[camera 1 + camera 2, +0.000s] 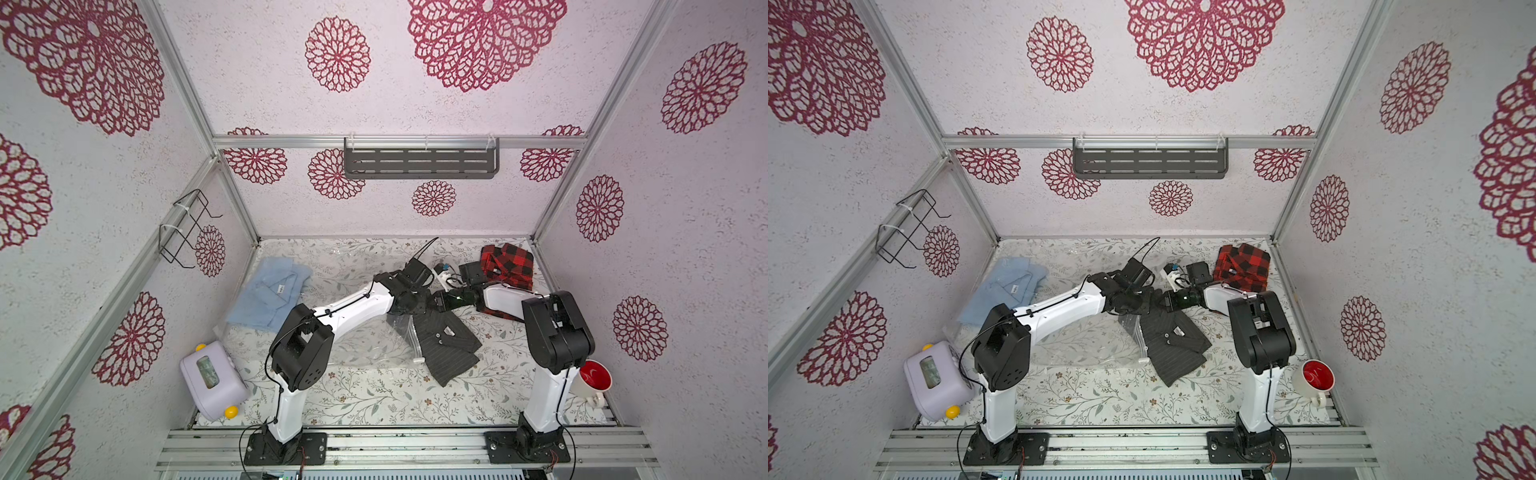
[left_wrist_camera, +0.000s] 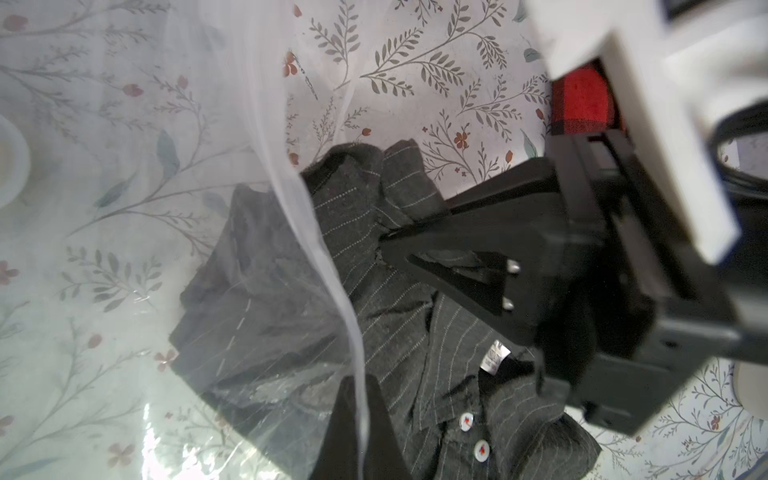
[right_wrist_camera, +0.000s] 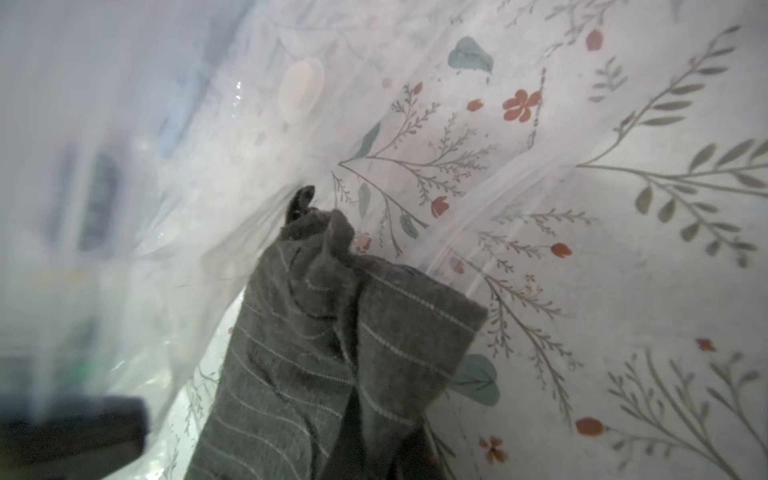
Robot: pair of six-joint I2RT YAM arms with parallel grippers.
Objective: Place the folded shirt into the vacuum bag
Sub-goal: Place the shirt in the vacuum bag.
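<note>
Now my left gripper [image 2: 360,384] pinches the bag's [image 1: 361,353] open edge, and my right gripper [image 2: 384,249] is clenched on the shirt's [image 1: 449,349] edge. The shirt lies mid-table [image 1: 374,399] — part under the film, collar end outside.

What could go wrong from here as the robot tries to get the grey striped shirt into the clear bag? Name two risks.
1. The right gripper pinches the grey shirt at one bunched spot by its collar, and much of it lies outside the vacuum bag; dragging it in may well unfold it.
2. The left gripper grips only a thin edge of the bag's film; that could slip out, letting the mouth sag shut.
</note>
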